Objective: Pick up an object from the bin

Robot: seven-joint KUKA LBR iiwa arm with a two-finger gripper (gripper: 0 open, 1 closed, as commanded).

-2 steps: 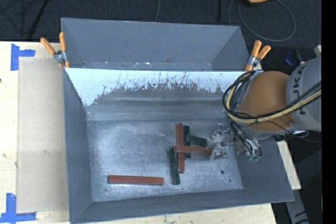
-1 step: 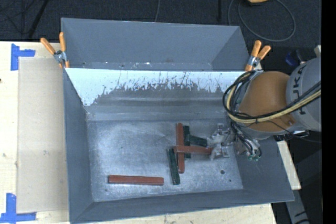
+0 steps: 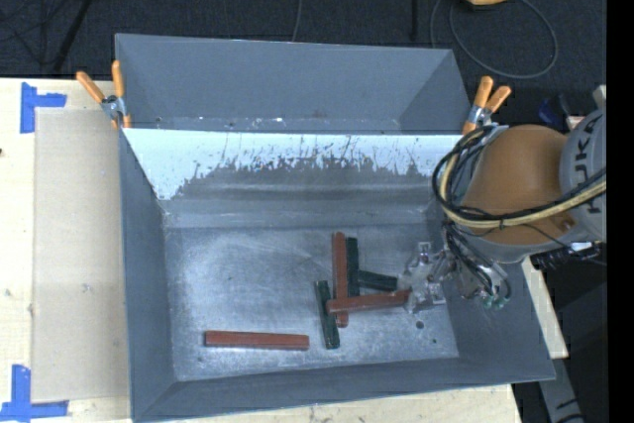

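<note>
Bin (image 3: 149, 243): grey metal, with sloped walls and a few sticks on its floor.
Arm (image 3: 515, 183): stood over the bin's right side, with an orange cover and cables at the wrist.
Heap (image 3: 340, 267): red-brown and dark green sticks lay crossed, right of the floor's middle.
Lone stick (image 3: 256, 341): red-brown, flat at front left, well apart from the heap.
Nearest stick (image 3: 367, 303): red-brown, crosswise in the heap, its right end just beside the claw.
Claw (image 3: 424, 287): low at the heap's right; open or closed, I could not tell.

Scuffed grey metal bin (image 3: 248, 253); matt reddish-brown sticks (image 3: 256, 341).
</note>
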